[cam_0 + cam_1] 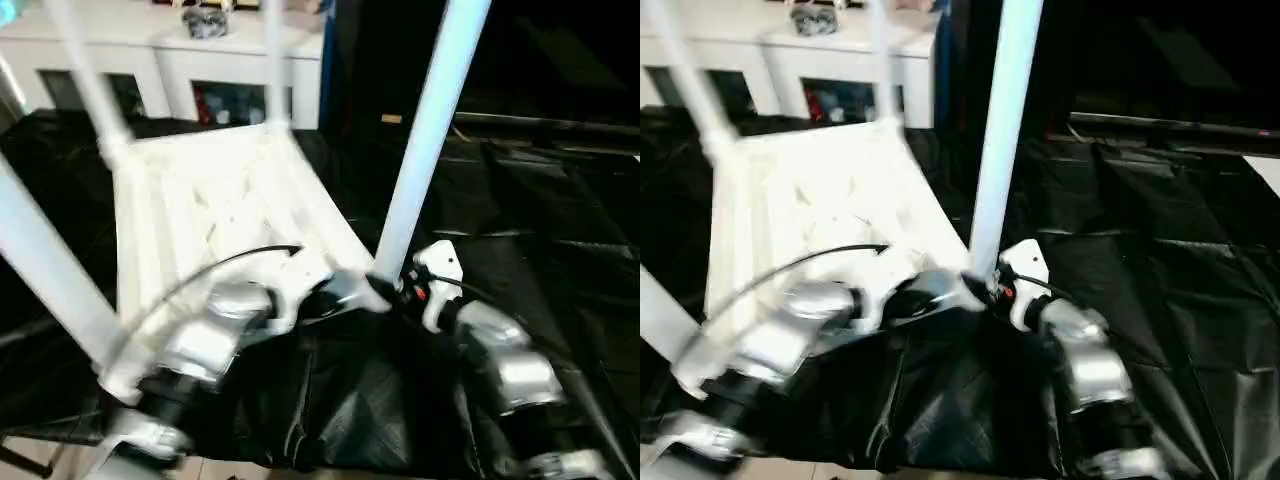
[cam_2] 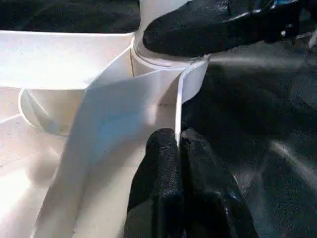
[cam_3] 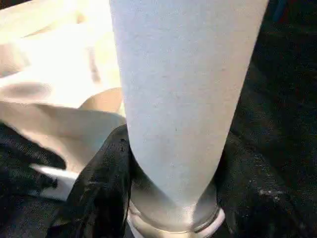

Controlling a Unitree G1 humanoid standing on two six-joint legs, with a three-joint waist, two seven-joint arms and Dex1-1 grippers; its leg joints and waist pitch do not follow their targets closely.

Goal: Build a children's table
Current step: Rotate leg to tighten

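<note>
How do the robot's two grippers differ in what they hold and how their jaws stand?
The left gripper pinches the tabletop's thin rim, jaws shut; the right gripper wraps the near leg's round base, jaws apart around it. The left grips a flat edge, the right a tube. Both have black fingers and meet at one corner socket.

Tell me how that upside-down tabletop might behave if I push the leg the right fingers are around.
The tabletop looks like thin ribbed plastic, so probably light and apt to slide on the black cover. With legs standing tall, it may tip. The left gripper, pinching its rim, should steady it while the right gripper works the leg.
</note>
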